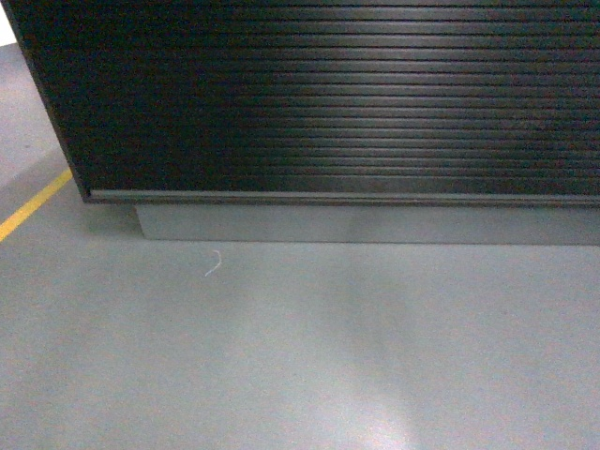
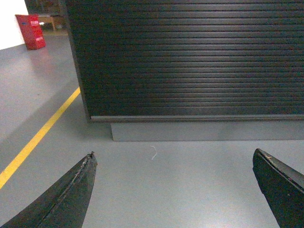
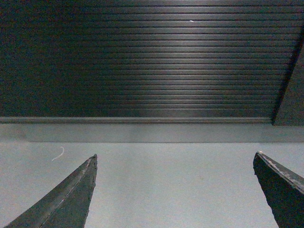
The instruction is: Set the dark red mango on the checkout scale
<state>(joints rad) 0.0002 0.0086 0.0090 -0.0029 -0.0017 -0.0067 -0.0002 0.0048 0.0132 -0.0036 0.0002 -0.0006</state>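
From the head view I saw only the checkout (image 1: 337, 103) front and grey floor (image 1: 300, 347); the dark red mango and the scale were not visible. In the left wrist view the left gripper (image 2: 183, 190) stood wide open, empty. The right gripper (image 3: 183, 190) was the same. I judged the mango firm but slippery, perhaps best held around its middle.

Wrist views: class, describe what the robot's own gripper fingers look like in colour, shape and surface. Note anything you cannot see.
Each wrist view shows two fingers only. The left gripper has dark, near-black fingers tapering like wedges to narrow tips, with a matte, slightly rough surface and worn-looking inner edges. The right gripper has matching fingers. No cables, markings or arm links show; the head view shows neither arm.
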